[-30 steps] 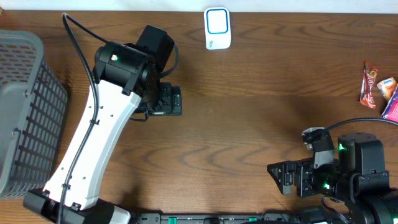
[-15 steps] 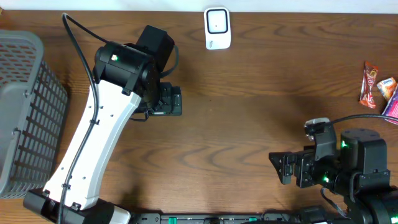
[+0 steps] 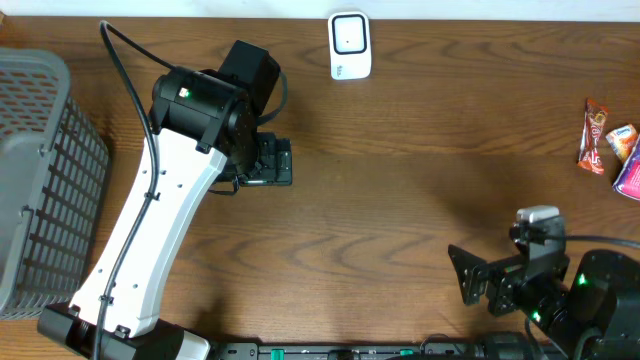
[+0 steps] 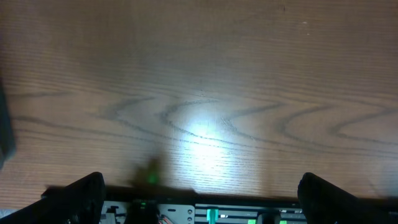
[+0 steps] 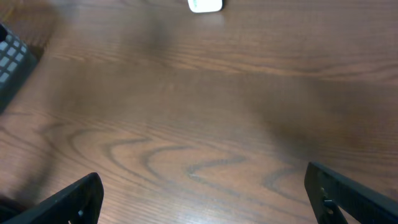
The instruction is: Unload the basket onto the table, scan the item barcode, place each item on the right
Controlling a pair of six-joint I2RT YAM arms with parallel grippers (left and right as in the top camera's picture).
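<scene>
A white barcode scanner [image 3: 350, 45] stands at the table's far edge and shows small at the top of the right wrist view [image 5: 205, 5]. Packaged snack items lie at the far right: a red packet [image 3: 595, 135], an orange one [image 3: 622, 140] and a pink one [image 3: 631, 172]. My left gripper [image 3: 283, 160] hovers open over bare wood left of centre, its dark fingertips [image 4: 81, 198] wide apart with nothing between them. My right gripper [image 3: 466, 276] is open near the front right, pointing left, well short of the packets; its fingertips [image 5: 74, 202] frame only tabletop.
A grey mesh basket [image 3: 40, 170] fills the left side, its corner visible in the right wrist view [image 5: 9, 62]. The left arm's white link [image 3: 140, 240] slants across the left half. The arm mounting rail [image 4: 205, 214] runs along the front edge.
My right arm has drawn back to the right and toward the front edge. The scanner's blue window outline has gone dark. The left arm has not moved.
</scene>
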